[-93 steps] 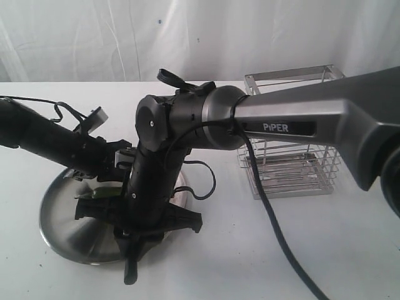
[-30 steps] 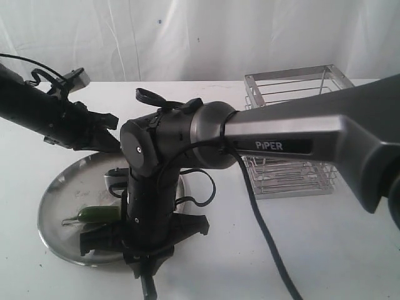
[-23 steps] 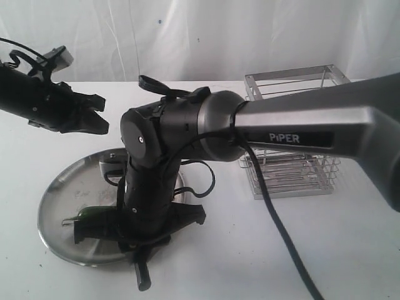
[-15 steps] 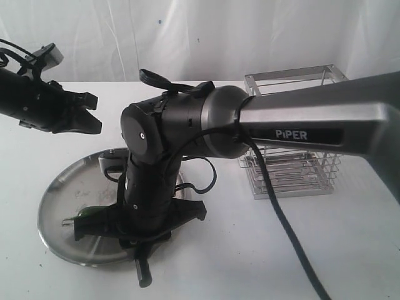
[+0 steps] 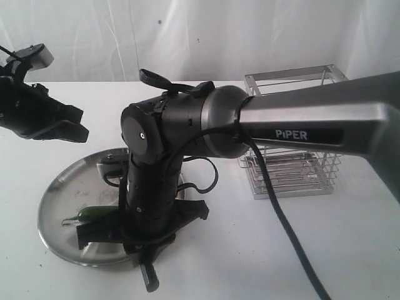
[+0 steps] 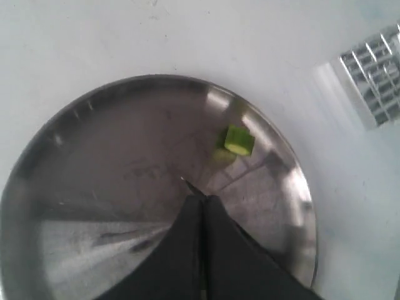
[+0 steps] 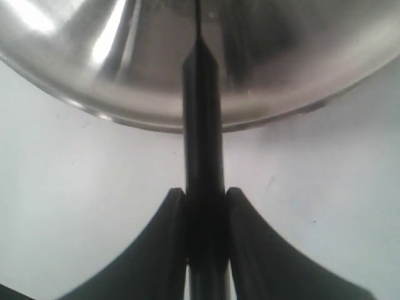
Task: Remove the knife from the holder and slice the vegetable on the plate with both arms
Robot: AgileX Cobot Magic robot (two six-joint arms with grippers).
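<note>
The steel plate lies at the front left with the green vegetable on it, its stem pointing left. My right gripper hangs low over the plate's near rim, shut on the knife. In the right wrist view the black handle sits between the fingers and the thin blade reaches over the plate. My left gripper is raised to the far left, shut. Its closed tips look down at the plate and a cut green piece.
The wire holder stands right of the plate, partly behind the big right arm, and its corner shows in the left wrist view. A black cable trails over the white table. A white curtain closes the back.
My left gripper has risen off the plate and drawn back to the far left. My right arm has stayed over the plate with the knife, shifting only slightly.
</note>
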